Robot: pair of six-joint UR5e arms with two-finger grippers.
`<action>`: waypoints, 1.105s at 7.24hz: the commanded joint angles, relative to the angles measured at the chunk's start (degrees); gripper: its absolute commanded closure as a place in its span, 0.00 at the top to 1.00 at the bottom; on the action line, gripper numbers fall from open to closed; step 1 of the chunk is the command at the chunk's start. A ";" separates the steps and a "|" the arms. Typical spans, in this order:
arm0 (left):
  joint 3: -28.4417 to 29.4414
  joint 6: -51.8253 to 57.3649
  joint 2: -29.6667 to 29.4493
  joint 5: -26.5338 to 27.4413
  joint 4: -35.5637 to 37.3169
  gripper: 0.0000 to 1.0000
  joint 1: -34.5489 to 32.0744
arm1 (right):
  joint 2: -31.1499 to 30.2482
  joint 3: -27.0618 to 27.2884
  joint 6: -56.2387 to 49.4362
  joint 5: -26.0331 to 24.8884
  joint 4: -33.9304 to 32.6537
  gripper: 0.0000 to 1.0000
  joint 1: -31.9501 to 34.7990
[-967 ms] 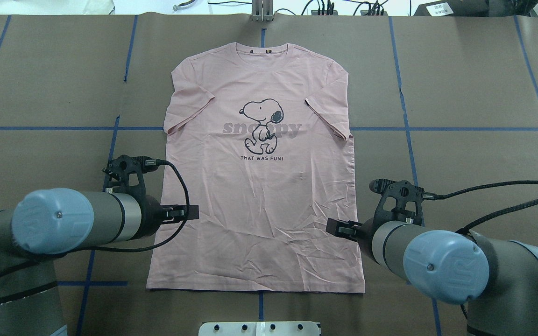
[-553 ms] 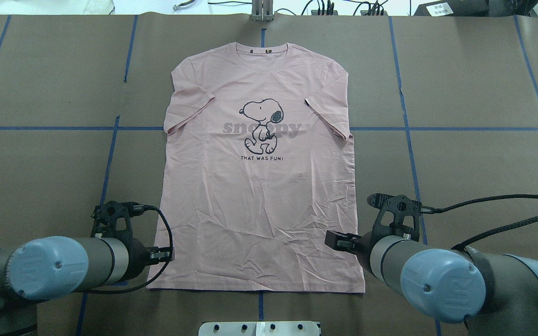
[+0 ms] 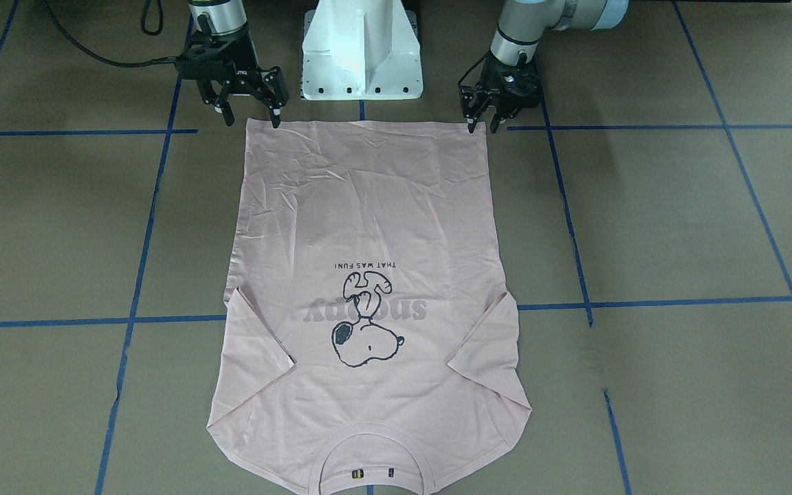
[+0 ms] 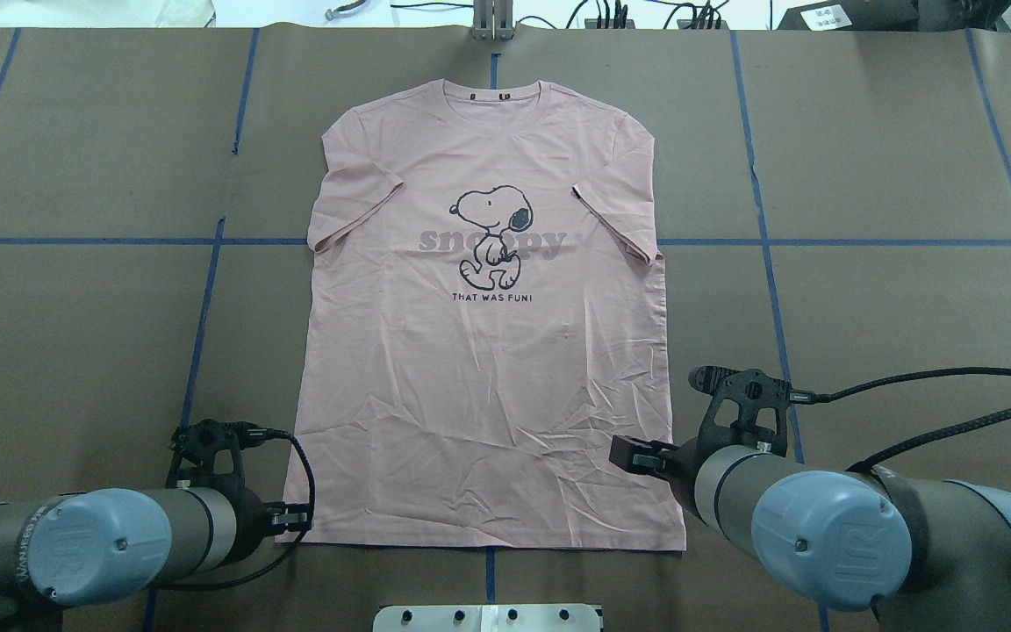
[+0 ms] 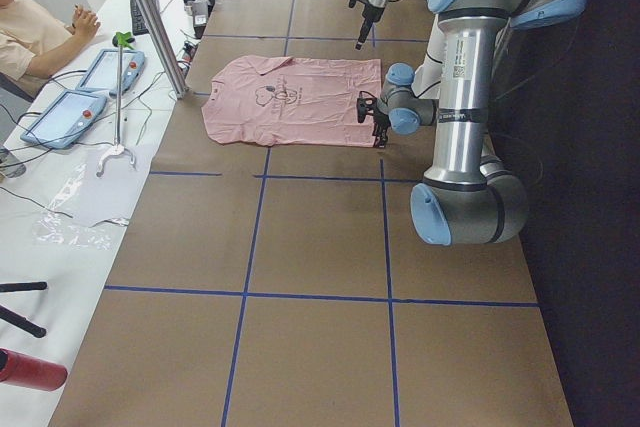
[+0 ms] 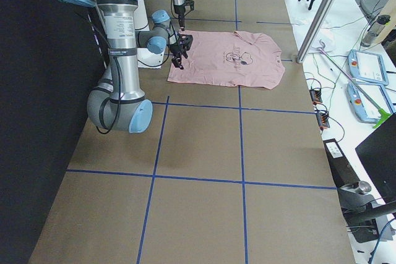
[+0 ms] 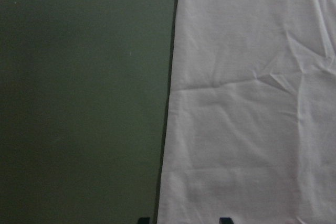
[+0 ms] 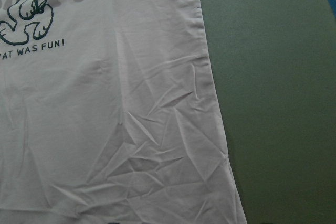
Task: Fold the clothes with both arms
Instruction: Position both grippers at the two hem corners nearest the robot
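The pale pink T-shirt (image 4: pixel 488 369) lies flat and face up on the brown table, collar at the far side, hem toward the robot. Its dog print (image 3: pixel 365 330) shows upside down in the front view. My left gripper (image 3: pixel 482 127) hangs open just above the shirt's near left hem corner (image 4: pixel 290 520). In the left wrist view its fingertips (image 7: pixel 224 219) straddle the side edge of the shirt (image 7: pixel 252 103). My right gripper (image 3: pixel 251 120) is open wide over the near right hem corner (image 4: pixel 633 456). The right wrist view shows wrinkled shirt cloth (image 8: pixel 105 129), no fingertips.
The white pedestal base (image 3: pixel 361 48) stands just behind the hem between the arms. Blue tape lines (image 4: pixel 207 290) cross the brown table cover. A metal pole (image 5: pixel 150 17) rises at the far edge, where a seated person (image 5: pixel 30 27) and tablets (image 5: pixel 110 67) are.
My left arm has drawn back along the shirt's left edge to the hem corner. My right arm has shifted slightly back toward the hem. The shirt has not moved.
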 commanded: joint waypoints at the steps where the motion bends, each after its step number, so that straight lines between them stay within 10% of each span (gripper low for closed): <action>1: 0.84 -0.01 0.03 0.07 -0.06 0.52 0.45 | 0.00 0.00 0.00 -0.03 0.00 0.93 0.07; 5: 1.02 -0.01 0.03 0.07 -0.06 0.20 0.89 | 0.00 0.00 0.00 -0.03 0.00 0.93 -0.02; 8: 0.67 -0.01 -0.06 0.07 -0.06 0.15 1.77 | -0.09 0.00 0.00 -0.03 0.00 0.93 -0.02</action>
